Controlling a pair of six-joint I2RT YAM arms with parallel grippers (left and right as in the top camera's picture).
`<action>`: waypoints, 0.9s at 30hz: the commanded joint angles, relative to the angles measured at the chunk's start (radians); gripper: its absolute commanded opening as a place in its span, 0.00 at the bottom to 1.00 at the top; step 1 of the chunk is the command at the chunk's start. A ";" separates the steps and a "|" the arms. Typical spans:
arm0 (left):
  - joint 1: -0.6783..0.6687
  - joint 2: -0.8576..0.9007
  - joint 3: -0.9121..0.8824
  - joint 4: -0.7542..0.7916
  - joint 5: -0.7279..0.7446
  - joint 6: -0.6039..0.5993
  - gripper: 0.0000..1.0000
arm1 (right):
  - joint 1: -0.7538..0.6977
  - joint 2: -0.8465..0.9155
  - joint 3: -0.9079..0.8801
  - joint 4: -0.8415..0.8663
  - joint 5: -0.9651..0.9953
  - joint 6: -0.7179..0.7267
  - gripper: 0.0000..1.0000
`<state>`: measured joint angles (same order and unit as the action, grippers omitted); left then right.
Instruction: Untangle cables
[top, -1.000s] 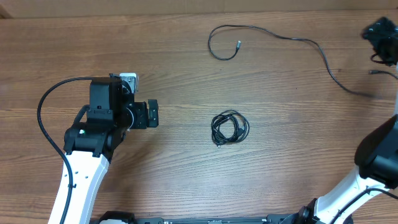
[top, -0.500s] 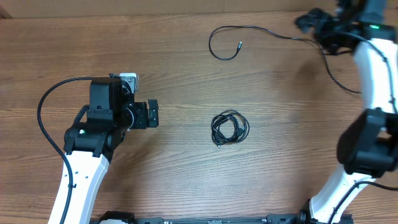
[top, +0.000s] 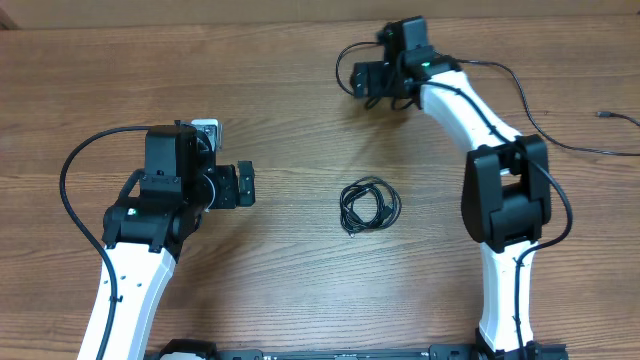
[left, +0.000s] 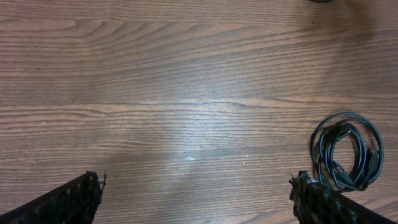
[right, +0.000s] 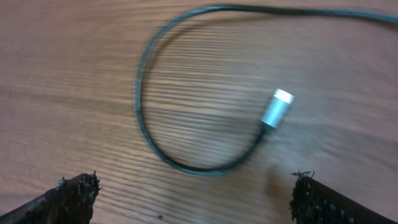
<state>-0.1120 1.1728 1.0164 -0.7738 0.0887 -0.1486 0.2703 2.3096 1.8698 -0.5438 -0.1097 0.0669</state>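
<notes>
Right gripper (right: 196, 198): the jaws stand fully apart, holding nothing and touching nothing. Its fingertips (right: 74, 194) show at the lower corners of the wrist view, with bare counter (right: 56, 93) between them.

Directly ahead of the open jaws lies the curled end of the loose cable (right: 140, 112), flat on the counter. The cord bends into a hook and ends in a silver plug (right: 275, 106). The plug sits ahead of the gripper and off toward the finger at the right of the wrist view. Its long axis runs diagonally to the line between the fingers, neither parallel nor square to it. The wrist view is blurred, but the fingertips are a little above the cord.

From overhead, the rest of this cable trails away toward the robot's right side. The right arm is the nearer arm to the hook. A grasp there probably calls for centring the jaws over the cord behind the plug, then descending.

Left gripper (top: 246, 185): the jaws are likewise fully apart and empty. It points toward the coil (top: 370, 206), a small tangled bundle near the counter's middle, well apart from it. The right arm is the nearer arm to this coil.
</notes>
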 joint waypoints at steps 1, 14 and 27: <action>-0.006 0.000 0.018 0.000 -0.010 -0.009 1.00 | 0.015 0.011 0.001 0.028 0.031 -0.185 1.00; -0.006 0.000 0.018 0.000 -0.010 -0.009 1.00 | 0.018 0.090 0.001 0.094 -0.154 -0.314 0.84; -0.006 0.000 0.018 0.000 -0.010 -0.009 0.99 | 0.018 0.139 0.001 0.082 -0.153 -0.314 0.50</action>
<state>-0.1120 1.1728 1.0164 -0.7738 0.0887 -0.1513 0.2886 2.4233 1.8698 -0.4625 -0.2558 -0.2470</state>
